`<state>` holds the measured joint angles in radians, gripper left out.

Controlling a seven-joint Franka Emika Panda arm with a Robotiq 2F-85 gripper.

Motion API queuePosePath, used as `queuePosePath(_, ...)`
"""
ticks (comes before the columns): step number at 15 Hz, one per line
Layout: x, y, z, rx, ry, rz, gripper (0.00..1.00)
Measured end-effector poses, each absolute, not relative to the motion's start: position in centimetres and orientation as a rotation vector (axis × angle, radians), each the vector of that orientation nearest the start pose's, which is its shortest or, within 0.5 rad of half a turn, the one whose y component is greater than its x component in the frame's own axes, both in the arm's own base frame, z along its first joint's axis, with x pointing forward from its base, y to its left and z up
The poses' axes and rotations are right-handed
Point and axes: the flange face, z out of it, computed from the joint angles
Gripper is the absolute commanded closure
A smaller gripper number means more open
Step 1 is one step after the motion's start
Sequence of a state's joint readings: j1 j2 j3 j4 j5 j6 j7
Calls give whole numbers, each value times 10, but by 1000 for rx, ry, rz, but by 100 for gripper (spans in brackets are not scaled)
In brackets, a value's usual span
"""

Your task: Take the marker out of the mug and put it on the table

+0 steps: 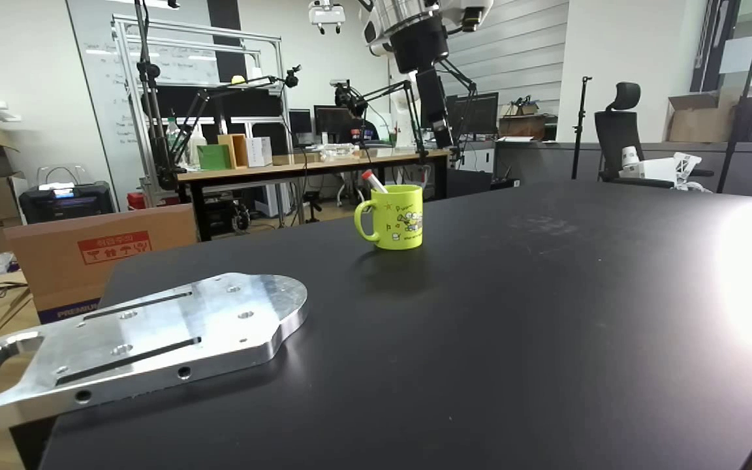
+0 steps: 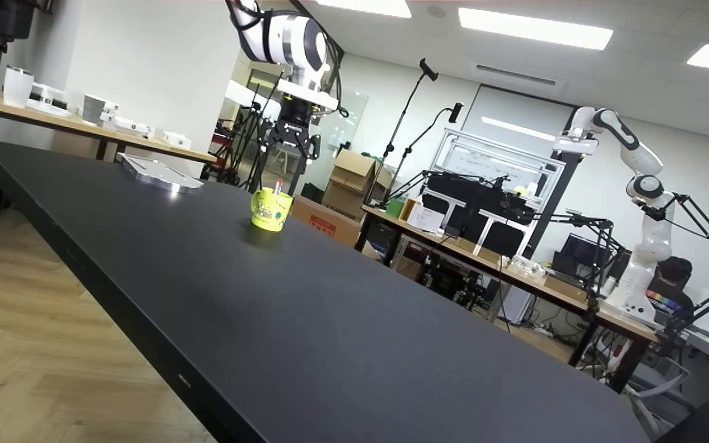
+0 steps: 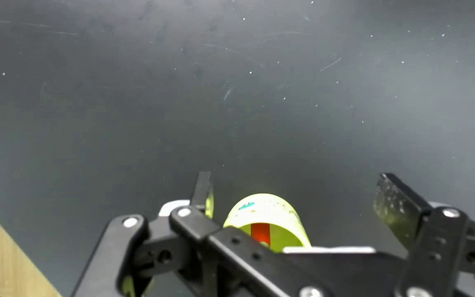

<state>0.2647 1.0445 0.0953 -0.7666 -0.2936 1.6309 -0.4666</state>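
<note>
The marker (image 1: 374, 181) leans in the upright mug (image 1: 403, 222), red end above the rim. The mug stands near an edge of the surface (image 1: 532, 333), which stretches wide beside it. Above, the claw (image 3: 294, 187) is spread. A metal plate (image 1: 177, 326) juts past the edge.

Mug (image 1: 397, 222): one. Marker (image 1: 374, 181): one, in the mug. Black table (image 1: 513, 320): one, under the mug. Metal plate (image 1: 173, 320): one, apart from the mug. Gripper (image 3: 295, 181): one, above the mug's level, fitted with two fingers (image 3: 398, 210). Ceiling lights (image 2: 536, 27): three, higher than the mug in an exterior view. Black office chair (image 1: 619, 138): one, beyond the mug in an exterior view.
</note>
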Motion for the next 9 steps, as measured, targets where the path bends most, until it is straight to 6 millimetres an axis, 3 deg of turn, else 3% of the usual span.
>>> queuePosePath(4, 750, 228, 280, -3039, -1347, 308, 0)
queuePosePath(9, 763, 256, 280, -3054, -1420, 42, 0)
